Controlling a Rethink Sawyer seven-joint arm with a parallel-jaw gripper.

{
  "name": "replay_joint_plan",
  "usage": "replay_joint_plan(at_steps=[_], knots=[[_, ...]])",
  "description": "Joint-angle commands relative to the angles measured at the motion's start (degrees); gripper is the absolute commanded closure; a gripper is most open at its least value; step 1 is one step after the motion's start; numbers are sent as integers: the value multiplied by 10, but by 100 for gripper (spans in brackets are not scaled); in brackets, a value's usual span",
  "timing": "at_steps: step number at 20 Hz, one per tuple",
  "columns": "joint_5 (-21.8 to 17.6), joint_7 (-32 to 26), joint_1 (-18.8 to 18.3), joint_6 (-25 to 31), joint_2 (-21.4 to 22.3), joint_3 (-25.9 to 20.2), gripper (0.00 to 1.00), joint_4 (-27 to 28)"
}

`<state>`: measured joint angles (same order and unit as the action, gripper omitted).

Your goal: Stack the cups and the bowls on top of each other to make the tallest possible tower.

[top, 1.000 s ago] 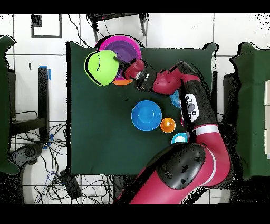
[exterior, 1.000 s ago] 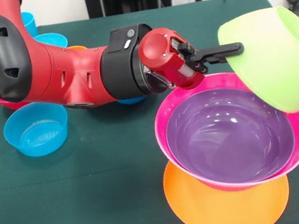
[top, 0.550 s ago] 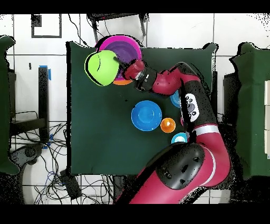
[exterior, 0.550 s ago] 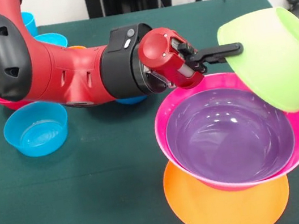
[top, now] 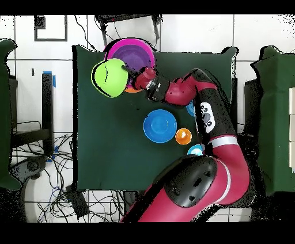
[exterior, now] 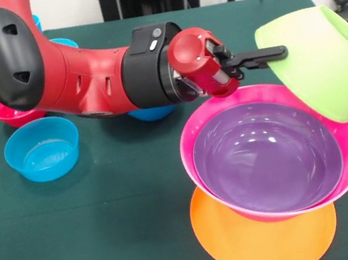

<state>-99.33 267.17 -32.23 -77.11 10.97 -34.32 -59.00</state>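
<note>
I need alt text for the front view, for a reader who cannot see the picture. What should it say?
A red and black robot arm reaches in from the left, its gripper holding a tilted green bowl above the rim of a pink bowl. The pink bowl holds a purple bowl and stands on an orange bowl. A small blue bowl sits at the left on the green table.

Two nested bowls (exterior: 268, 154) on an upturned base bowl (exterior: 266, 238), another bowl (exterior: 320, 62) tilted at their rim, small bowl (exterior: 42, 148) well left
</note>
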Motion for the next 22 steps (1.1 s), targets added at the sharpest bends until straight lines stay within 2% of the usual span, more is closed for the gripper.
replay_joint_plan(at_steps=[1, 6, 10, 12, 14, 16, 19, 22], knots=[[-27, 186, 27, 24, 0, 51, 100, 8], [-27, 187, 20, 16, -1, 38, 100, 5], [-28, 187, 23, 19, -1, 46, 100, 9], [-36, 177, 43, 47, -3, 78, 100, 36], [-28, 181, 35, 70, 2, 68, 100, 15], [-26, 188, 40, 45, 0, 81, 100, 15], [-24, 189, 44, 58, 1, 91, 100, 14], [-23, 193, 40, 46, 1, 86, 100, 9]])
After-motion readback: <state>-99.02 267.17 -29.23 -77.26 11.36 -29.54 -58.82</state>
